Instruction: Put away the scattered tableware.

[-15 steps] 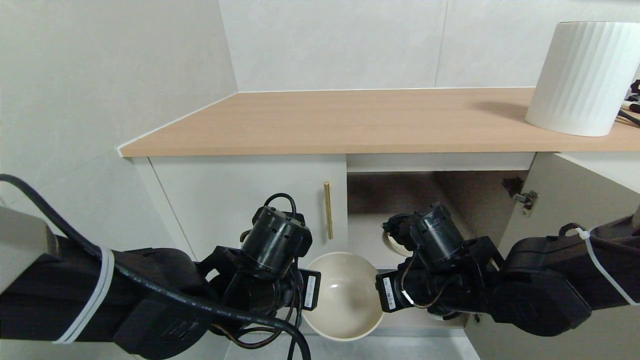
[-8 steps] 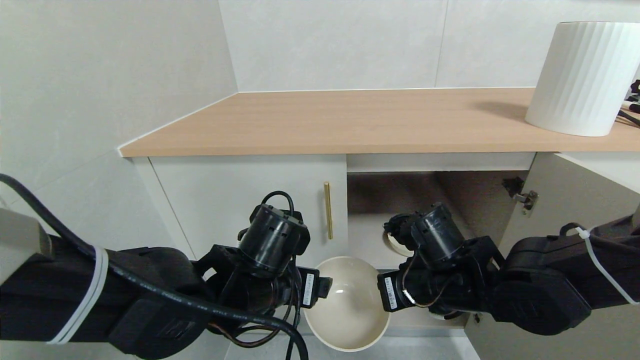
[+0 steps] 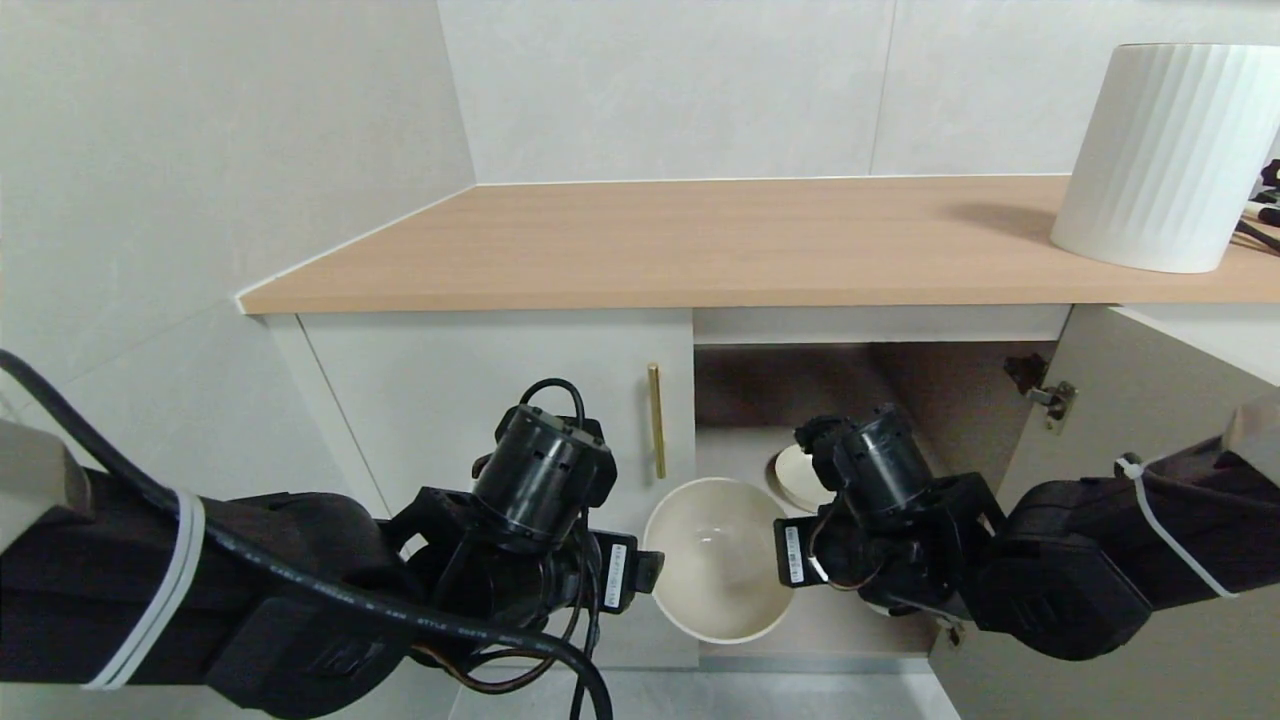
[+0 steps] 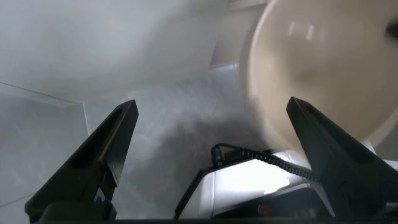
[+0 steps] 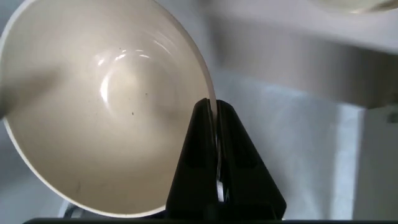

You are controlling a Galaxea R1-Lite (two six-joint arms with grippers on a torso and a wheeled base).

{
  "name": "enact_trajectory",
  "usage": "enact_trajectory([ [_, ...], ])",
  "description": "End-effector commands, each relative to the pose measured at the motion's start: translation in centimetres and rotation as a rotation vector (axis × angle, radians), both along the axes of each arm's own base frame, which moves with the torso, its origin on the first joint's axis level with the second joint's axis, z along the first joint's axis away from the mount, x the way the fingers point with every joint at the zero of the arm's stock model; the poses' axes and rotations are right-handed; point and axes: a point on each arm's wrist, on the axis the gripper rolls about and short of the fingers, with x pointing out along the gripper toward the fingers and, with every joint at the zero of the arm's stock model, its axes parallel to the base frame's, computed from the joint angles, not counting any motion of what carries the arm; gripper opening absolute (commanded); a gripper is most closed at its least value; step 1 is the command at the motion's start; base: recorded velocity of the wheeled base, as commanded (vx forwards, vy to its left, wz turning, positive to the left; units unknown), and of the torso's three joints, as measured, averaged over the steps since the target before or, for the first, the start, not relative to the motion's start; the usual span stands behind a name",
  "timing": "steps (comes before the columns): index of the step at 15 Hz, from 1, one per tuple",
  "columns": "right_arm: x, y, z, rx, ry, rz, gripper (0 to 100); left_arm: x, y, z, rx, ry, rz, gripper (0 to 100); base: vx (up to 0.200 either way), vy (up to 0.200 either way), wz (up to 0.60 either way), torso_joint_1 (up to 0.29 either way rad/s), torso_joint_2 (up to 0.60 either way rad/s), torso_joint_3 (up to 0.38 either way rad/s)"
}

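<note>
Right pincer (image 5: 215, 118) is clamping the bowl (image 5: 106, 106) by its rim before the open cabinet (image 3: 940, 390), presumably for shelving; left pincer (image 4: 211, 109) is hanging released alongside.

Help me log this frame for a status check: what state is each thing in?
bowl: gripped at its rim
right gripper: shut on bowl
left gripper: open
right cabinet door: open
left cabinet door: shut
second bowl: lying flat inside cabinet
white container: upright on countertop
</note>
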Motion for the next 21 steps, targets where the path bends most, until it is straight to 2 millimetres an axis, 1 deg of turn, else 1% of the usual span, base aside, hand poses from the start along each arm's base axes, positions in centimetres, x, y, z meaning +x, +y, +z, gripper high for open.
enact_trajectory([
  [1,1.3,-1.5,-1.3,-0.006,-0.001,-0.064,0,0.0,0.1,0.1,-0.004,-0.004,0.003,100,0.000,0.000,0.00,0.000,0.00,0.000],
  [2,3.2,-2.8,-2.1,0.023,-0.040,-0.129,0,0.0,0.1,0.3,-0.006,-0.008,0.004,100,0.000,0.000,0.00,0.000,0.00,0.000],
  [3,4.2,-3.4,-2.5,0.042,-0.061,-0.159,0,-0.1,0.2,0.5,-0.011,-0.014,0.004,100,0.000,0.000,0.00,0.000,0.00,0.000],
  [5,6.7,-4.5,-4.0,0.087,-0.100,-0.246,0,-0.1,0.2,0.7,-0.016,-0.018,0.007,100,0.000,0.000,0.00,0.000,0.00,0.000],
  [6,7.9,-5.2,-4.8,0.078,-0.109,-0.289,0,0.0,0.2,0.7,-0.016,-0.020,0.010,100,0.000,0.000,0.00,0.000,0.00,0.000],
  [7,8.4,-5.4,-5.1,0.077,-0.111,-0.304,0,0.0,0.2,0.7,-0.016,-0.020,0.010,100,0.000,0.000,0.00,0.000,0.00,0.000],
  [8,9.9,-6.4,-5.8,0.076,-0.112,-0.347,0,0.0,0.2,0.7,-0.016,-0.020,0.010,100,0.000,0.000,0.00,0.000,0.00,0.000],
  [11,12.9,-7.8,-6.8,0.112,-0.125,-0.431,0,0.0,0.3,0.8,-0.017,-0.021,0.010,100,0.000,0.000,0.00,0.000,0.00,0.000],
  [14,15.3,-9.1,-7.8,0.117,-0.141,-0.477,0,0.0,0.2,0.6,-0.013,-0.017,0.010,100,0.000,0.000,0.00,0.000,0.00,0.000],
  [15,15.9,-9.6,-7.9,0.120,-0.153,-0.494,0,0.0,0.2,0.5,-0.014,-0.015,0.011,100,0.000,0.000,0.00,0.000,0.00,0.000],
  [17,16.6,-10.4,-8.1,0.120,-0.160,-0.515,0,0.1,0.2,0.5,-0.013,-0.014,0.012,100,0.000,0.000,0.00,0.000,0.00,0.000],
  [18,16.8,-10.7,-8.5,0.114,-0.151,-0.523,0,0.1,0.2,0.5,-0.013,-0.014,0.012,100,0.000,0.000,0.00,0.000,0.00,0.000],
  [21,17.0,-10.8,-8.8,0.110,-0.146,-0.527,0,0.1,0.2,0.4,-0.012,-0.013,0.012,100,0.000,0.000,0.00,0.000,0.00,0.000],
])
